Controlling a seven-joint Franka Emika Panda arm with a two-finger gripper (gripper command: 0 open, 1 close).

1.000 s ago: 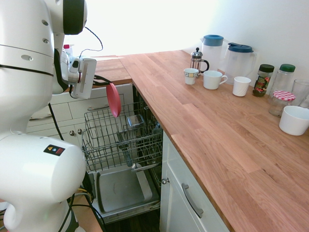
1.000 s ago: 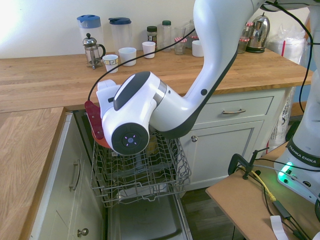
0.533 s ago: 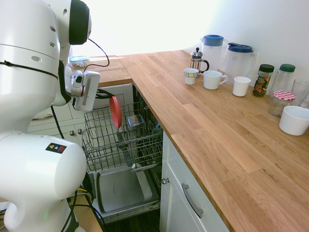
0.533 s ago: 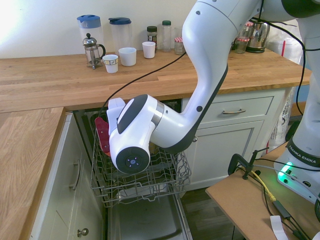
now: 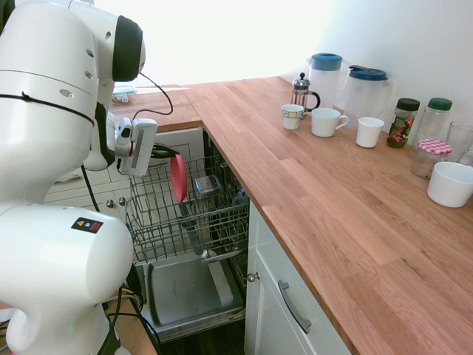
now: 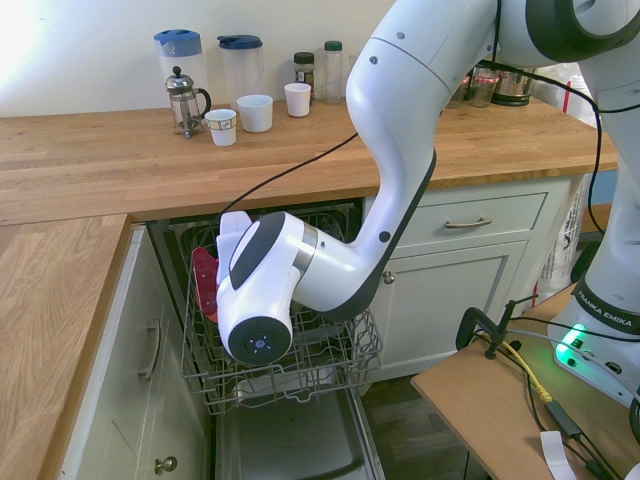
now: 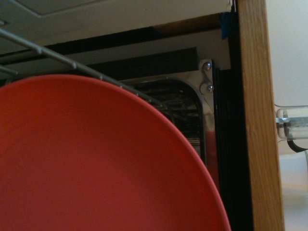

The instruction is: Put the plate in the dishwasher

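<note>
- Holding the plate [image 5: 178, 177] on edge, upright, lowering it toward the wires of the pulled-out rack [image 5: 194, 214] of the dishwasher [image 5: 185, 285], at the rack's rear half near the cabinet opening.
- Gripping it from the left of the first exterior view: jaws [image 5: 164, 152] clamped on the plate's upper rim, white wrist body just beside the rack's top edge.
- Seen from the opposite side, only a red sliver of plate [image 6: 204, 283] visible at the rack's left wall, mostly hidden behind the arm's large white joint.
- Filling most of the wrist view, the plate's red face [image 7: 96, 163], with a rack wire crossing above it and the dark dishwasher opening beyond.
- Sitting in the rack just right of the plate, a small grey cutlery basket [image 5: 208, 185].
- Lying open below the rack, the grey inner door panel [image 5: 188, 288].
- Further right, on the wooden surface [image 5: 332, 200]: a French press [image 5: 301, 92], two lidded clear jugs [image 5: 347, 87], three mugs [image 5: 329, 123], several jars [image 5: 417, 126] and a white bowl [image 5: 450, 183] at the far right.
</note>
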